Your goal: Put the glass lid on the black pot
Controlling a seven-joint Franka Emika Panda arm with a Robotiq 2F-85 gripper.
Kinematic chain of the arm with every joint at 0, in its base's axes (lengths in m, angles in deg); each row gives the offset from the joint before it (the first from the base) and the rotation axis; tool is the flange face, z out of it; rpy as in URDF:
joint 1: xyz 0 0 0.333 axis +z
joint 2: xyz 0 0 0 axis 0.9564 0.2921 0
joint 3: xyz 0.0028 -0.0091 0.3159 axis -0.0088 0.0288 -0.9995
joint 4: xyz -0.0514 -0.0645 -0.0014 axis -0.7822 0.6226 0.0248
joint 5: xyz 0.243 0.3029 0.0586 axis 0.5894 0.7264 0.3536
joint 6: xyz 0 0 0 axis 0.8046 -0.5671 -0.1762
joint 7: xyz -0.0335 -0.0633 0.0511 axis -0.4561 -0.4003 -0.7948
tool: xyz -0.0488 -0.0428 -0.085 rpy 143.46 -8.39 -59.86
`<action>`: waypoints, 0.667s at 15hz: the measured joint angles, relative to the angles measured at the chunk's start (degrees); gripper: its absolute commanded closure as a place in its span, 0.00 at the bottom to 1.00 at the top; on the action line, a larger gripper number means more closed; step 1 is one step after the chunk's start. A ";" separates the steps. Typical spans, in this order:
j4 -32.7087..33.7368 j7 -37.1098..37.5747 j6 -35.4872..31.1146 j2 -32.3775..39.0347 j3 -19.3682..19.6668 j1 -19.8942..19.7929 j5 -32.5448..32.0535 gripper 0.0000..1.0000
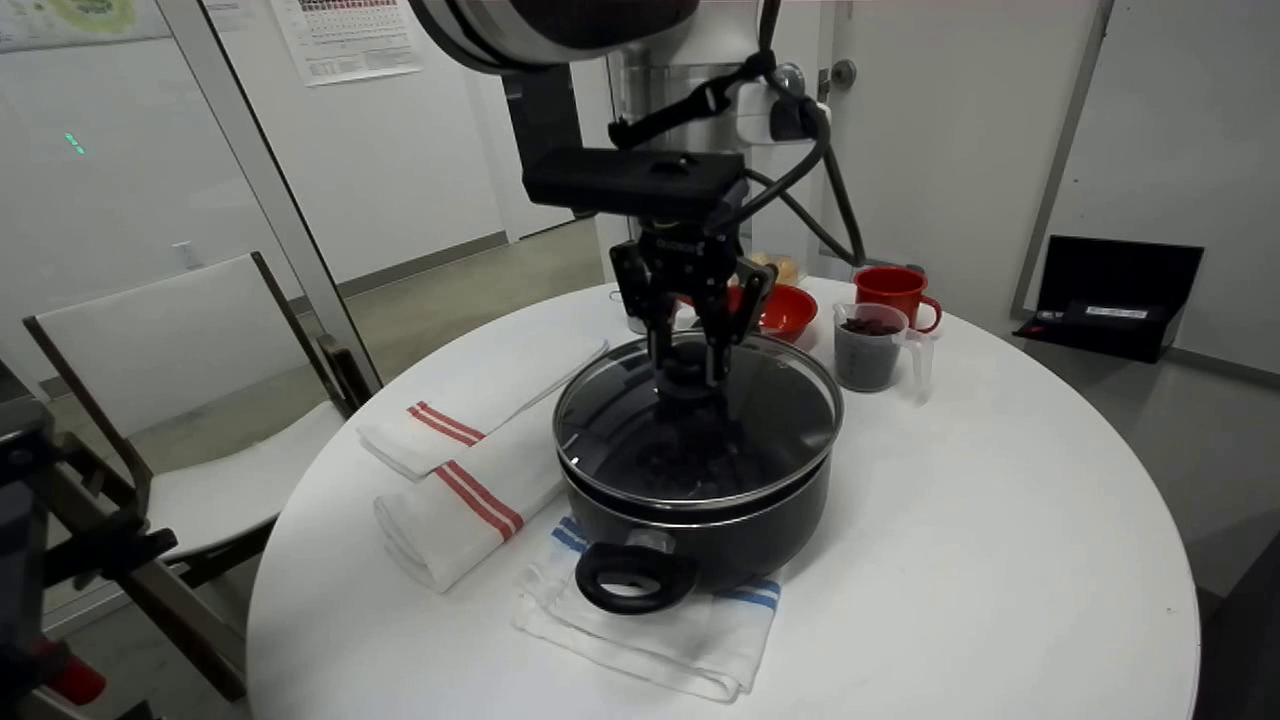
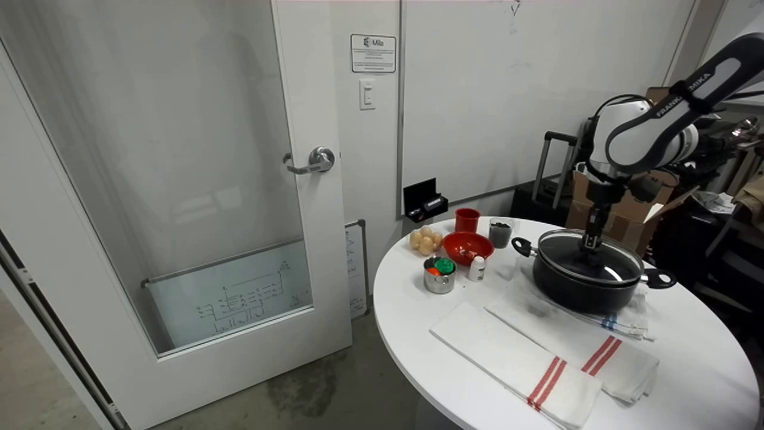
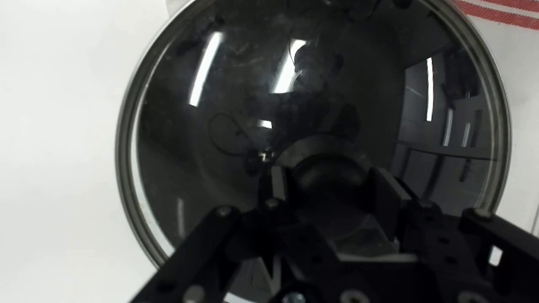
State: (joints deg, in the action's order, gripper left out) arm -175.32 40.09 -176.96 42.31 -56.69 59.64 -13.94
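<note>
White table (image 1: 1000, 540): pincer (image 1: 687, 370) grips level glass lid (image 1: 775, 435), knob (image 3: 329, 169) upward, over black pot (image 1: 760, 540).

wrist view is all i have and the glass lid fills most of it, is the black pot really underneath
Observer: Yes, both exterior views show the black pot beneath the glass lid.
Operator: ok, what's under the pot
Observer: A blue-striped white towel shows beneath it in both exterior views.
Operator: anything close by i could bump
Observer: Possibly a clear measuring cup, which stands near the pot in both exterior views.
</note>
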 measured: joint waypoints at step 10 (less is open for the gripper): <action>1.67 0.00 0.79 1.45 -0.09 -0.09 0.09 0.75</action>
State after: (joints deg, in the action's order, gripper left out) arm -173.65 40.09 -176.17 43.76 -56.77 59.55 -13.85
